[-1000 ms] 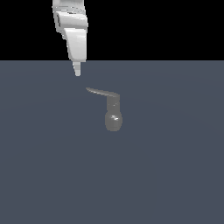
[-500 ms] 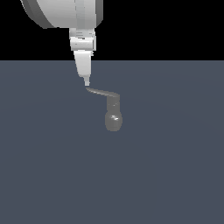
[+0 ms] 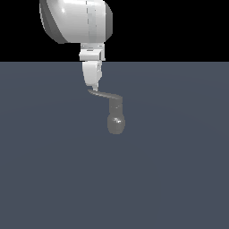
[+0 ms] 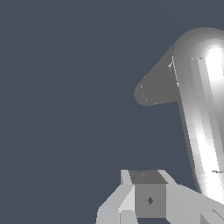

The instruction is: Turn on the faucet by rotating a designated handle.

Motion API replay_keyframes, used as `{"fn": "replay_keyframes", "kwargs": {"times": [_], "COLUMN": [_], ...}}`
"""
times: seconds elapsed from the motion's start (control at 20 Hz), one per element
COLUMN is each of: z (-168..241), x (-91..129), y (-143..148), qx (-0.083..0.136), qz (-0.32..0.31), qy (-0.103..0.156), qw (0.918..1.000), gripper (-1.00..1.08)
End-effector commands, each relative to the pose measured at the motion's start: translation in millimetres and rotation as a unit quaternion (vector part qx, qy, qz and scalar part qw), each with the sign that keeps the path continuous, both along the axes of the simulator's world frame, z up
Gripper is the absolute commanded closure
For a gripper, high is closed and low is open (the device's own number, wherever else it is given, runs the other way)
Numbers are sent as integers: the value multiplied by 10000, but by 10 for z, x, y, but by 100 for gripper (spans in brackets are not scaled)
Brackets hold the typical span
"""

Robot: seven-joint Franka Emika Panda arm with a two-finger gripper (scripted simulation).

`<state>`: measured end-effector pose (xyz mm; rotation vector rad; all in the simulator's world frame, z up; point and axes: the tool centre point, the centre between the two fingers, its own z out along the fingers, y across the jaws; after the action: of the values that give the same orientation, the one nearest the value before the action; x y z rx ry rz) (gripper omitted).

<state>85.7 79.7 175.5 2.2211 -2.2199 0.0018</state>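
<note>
one faucet (image 3: 116, 121), one handle (image 3: 105, 94), one claw (image 3: 94, 88) at its tip, spread unclear.

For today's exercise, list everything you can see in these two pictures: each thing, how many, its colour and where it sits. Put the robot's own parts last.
Faucet: one, dull grey, rounded bulb body with a white glint, near the middle of the exterior view.
Handle: one, grey flat lever, running from the neck's top toward the exterior view's left.
Surface: one, slate blue-grey, under the faucet; black background above it.
Arm: one, white, coming down from the top of the exterior view.
Claw: one, white, tip at the handle's free end; open or shut cannot be told.
</note>
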Motion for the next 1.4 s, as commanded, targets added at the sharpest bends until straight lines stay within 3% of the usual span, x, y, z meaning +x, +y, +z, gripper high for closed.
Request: {"fn": "replay_keyframes", "kwargs": {"times": [0.0, 0.45, 1.35], "z": [-28, -28, -28], "x": [37, 43, -477], "y": [-24, -30, 74], "qx": [1, 8, 8], "qz": [-89, -102, -102], "qy": [-1, -1, -1], "qw": [10000, 9999, 9999], "gripper": [108, 108, 108]}}
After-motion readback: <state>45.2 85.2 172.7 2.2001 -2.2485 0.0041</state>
